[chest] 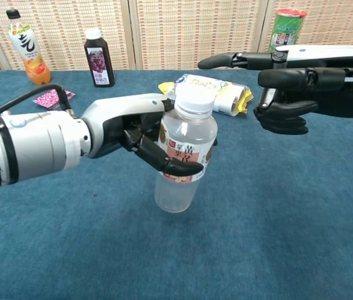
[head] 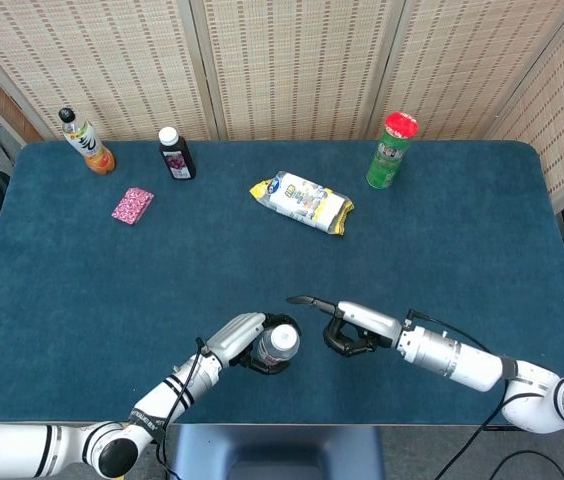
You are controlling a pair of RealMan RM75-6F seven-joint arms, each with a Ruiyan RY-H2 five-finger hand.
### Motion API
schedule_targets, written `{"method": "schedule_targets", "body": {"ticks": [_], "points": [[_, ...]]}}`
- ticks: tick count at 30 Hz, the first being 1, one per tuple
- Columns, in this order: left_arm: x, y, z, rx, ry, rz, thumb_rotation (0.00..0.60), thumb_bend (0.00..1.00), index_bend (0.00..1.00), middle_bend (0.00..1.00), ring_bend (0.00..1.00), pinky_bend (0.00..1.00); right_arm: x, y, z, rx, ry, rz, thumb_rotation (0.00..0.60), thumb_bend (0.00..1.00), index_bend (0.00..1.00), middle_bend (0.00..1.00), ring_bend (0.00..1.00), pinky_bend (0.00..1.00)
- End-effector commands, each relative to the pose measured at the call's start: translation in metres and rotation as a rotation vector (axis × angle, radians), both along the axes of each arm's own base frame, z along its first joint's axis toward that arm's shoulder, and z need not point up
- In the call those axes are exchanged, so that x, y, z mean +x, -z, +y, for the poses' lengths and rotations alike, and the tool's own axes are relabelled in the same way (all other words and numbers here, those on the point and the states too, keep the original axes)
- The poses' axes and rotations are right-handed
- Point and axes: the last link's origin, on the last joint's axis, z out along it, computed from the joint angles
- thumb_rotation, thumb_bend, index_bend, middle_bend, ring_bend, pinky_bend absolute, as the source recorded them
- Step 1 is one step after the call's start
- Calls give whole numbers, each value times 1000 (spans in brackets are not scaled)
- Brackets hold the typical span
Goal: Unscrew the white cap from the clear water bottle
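My left hand [chest: 142, 140] [head: 245, 340] grips the clear water bottle [chest: 184, 156] [head: 277, 347] around its labelled middle and holds it just off the blue table, tilted slightly. The white cap [chest: 194, 100] [head: 283, 339] sits on the bottle's neck. My right hand [chest: 286, 87] [head: 345, 331] hovers to the right of the cap, a hand's width away, touching nothing. One finger stretches straight toward the left above the cap's height while the others curl in.
At the back of the table [head: 442, 240] stand an orange drink bottle [head: 86, 141], a dark juice bottle [head: 175, 153] and a green can with a red lid [head: 392, 150]. A pink packet [head: 132, 205] and a yellow-white snack bag [head: 302, 202] lie mid-table.
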Motion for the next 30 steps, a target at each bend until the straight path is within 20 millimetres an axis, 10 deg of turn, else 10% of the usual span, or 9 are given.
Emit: {"method": "schedule_targets", "body": {"ticks": [1, 12, 30], "points": [[-3, -5, 3, -12, -9, 4, 600, 589, 595, 720, 409, 259, -3, -7, -2, -20, -9, 41, 333, 668, 0, 964, 823, 833], [-37, -15, 32, 6, -140, 16, 600, 590, 595, 720, 409, 259, -6, -52, -15, -453, -66, 287, 341, 228, 0, 835, 606, 608], [-9, -22, 42, -9, -184, -21, 600, 596, 590, 749, 412, 266, 100, -69, -23, -698, -272, 611, 348, 186, 126, 711, 500, 538]]}}
